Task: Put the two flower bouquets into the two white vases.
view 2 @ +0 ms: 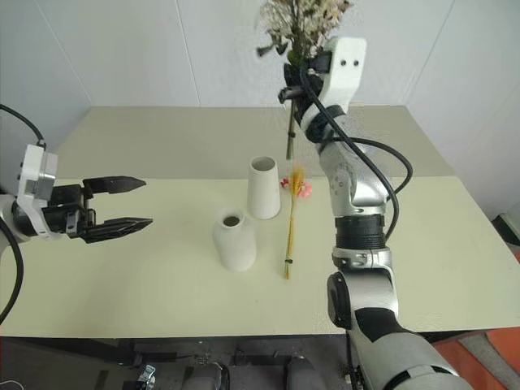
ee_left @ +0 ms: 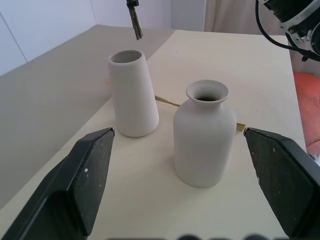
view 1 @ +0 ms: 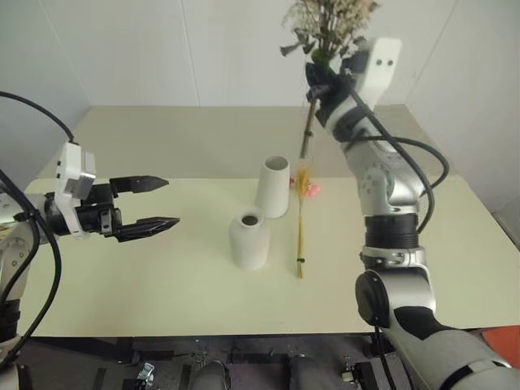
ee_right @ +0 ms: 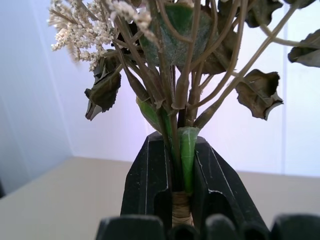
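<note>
Fingers of the right gripper (ee_right: 181, 165) are clamping the bushy bouquet (view 1: 329, 28) high above the tall vase (view 1: 274, 186) — the thin bundle (view 1: 301, 227) is lying beside it, the round vase (view 1: 249, 239) nearby. Left gripper (view 1: 154, 203) is hanging wide apart.

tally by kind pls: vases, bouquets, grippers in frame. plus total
White vases: 2, the tall cylinder and the narrow-necked bottle, both empty.
Bouquets: 2, the bushy bunch held aloft in the right gripper and the thin yellow-orange bundle lying on the table.
Grippers: 2, counting the left gripper, open.
Total: 6
</note>
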`<state>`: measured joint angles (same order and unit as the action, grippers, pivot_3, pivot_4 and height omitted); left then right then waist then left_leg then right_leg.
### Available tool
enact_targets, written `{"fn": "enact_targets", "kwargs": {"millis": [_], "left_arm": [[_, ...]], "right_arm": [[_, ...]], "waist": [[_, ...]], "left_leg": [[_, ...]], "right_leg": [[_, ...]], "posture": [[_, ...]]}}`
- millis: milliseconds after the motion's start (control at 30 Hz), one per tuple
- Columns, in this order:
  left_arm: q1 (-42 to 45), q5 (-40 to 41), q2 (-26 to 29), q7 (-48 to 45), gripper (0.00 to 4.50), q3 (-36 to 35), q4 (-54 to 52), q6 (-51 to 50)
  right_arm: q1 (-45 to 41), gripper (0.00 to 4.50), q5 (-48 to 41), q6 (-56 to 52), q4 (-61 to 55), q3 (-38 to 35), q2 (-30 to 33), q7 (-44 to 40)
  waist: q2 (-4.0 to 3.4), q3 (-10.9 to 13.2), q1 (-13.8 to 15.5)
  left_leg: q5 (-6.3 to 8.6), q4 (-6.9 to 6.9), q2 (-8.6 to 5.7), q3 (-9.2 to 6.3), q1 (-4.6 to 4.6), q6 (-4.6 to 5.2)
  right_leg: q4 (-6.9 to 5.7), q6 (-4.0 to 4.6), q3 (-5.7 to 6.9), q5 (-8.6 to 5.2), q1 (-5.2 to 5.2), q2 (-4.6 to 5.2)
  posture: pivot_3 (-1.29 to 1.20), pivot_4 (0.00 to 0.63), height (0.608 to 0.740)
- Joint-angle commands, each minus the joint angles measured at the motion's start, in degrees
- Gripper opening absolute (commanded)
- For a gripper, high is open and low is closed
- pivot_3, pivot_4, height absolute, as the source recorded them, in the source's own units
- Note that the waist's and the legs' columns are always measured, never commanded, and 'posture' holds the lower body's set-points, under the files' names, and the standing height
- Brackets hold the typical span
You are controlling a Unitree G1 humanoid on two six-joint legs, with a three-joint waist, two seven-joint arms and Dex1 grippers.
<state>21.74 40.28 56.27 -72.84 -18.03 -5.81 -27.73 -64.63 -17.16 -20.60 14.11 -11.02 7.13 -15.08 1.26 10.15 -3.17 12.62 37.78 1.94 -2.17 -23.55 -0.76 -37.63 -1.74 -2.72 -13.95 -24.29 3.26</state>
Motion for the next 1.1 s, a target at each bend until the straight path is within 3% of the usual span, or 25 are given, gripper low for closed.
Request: {"fn": "enact_targets", "kwargs": {"millis": [33, 433, 600, 833, 867, 1100], "left_arm": [[0.0, 0.1, 0.6, -0.2, 4.50, -1.4, -1.1, 0.8], [-1.5, 0.4, 0.8, 0.9, 4.50, -2.5, -2.2, 0.6], [-1.8, 0.5, 1.0, 0.9, 4.50, -2.9, -2.4, 0.6], [-1.7, 0.6, 1.1, 0.6, 4.50, -3.0, -2.4, 0.5], [-1.6, 0.7, 1.2, 0.5, 4.50, -3.1, -2.3, 0.4], [-1.3, 0.9, 1.3, 0.0, 4.50, -3.2, -1.6, 0.4]], "right_arm": [[-2.3, 0.23, -1.4, 4.8, -0.1, 0.9, -1.6, -1.8], [1.4, 0.23, 0.3, 5.8, 4.4, 4.1, -4.8, -3.3], [4.5, 1.88, 1.0, 5.6, 3.3, 5.7, -4.5, -3.7], [14.4, 4.28, -0.3, 0.9, -9.6, 7.0, -1.4, -5.3], [16.6, 4.46, -0.6, -0.7, -12.6, 7.3, 0.0, -6.0], [27.1, 4.46, -3.8, -9.5, -28.6, 7.5, 10.1, -11.6]], "waist": [[0.00, 0.0, 0.0], [-0.02, 0.0, -0.4], [-0.02, 0.0, -0.4], [-0.02, 0.0, -0.2], [-0.02, 0.0, -0.1], [-0.02, 0.0, 0.4]], "left_leg": [[0.00, 0.00, 0.00, 0.00, 0.00, 0.00], [-0.01, -0.01, 0.01, 0.00, 0.05, -0.03], [-0.01, -0.01, 0.01, 0.00, 0.06, -0.03], [-0.02, -0.01, 0.00, -0.01, 0.02, -0.03], [-0.02, -0.01, 0.00, -0.01, 0.03, -0.03], [-0.01, -0.01, 0.01, 0.00, 0.07, -0.03]], "right_leg": [[0.00, 0.00, 0.00, 0.00, 0.00, 0.00], [-0.02, 0.02, 0.00, -0.01, -0.01, -0.01], [-0.02, 0.02, 0.00, -0.01, -0.01, -0.01], [-0.01, 0.02, 0.00, -0.01, -0.02, 0.01], [0.00, 0.01, 0.00, -0.01, -0.01, 0.00], [0.00, 0.02, -0.01, -0.03, 0.00, -0.01]], "posture": [[0.00, 0.150, 0.740], [0.00, 0.150, 0.740], [0.00, 0.150, 0.740], [0.00, 0.150, 0.740], [0.00, 0.150, 0.740], [0.00, 0.150, 0.740]]}}
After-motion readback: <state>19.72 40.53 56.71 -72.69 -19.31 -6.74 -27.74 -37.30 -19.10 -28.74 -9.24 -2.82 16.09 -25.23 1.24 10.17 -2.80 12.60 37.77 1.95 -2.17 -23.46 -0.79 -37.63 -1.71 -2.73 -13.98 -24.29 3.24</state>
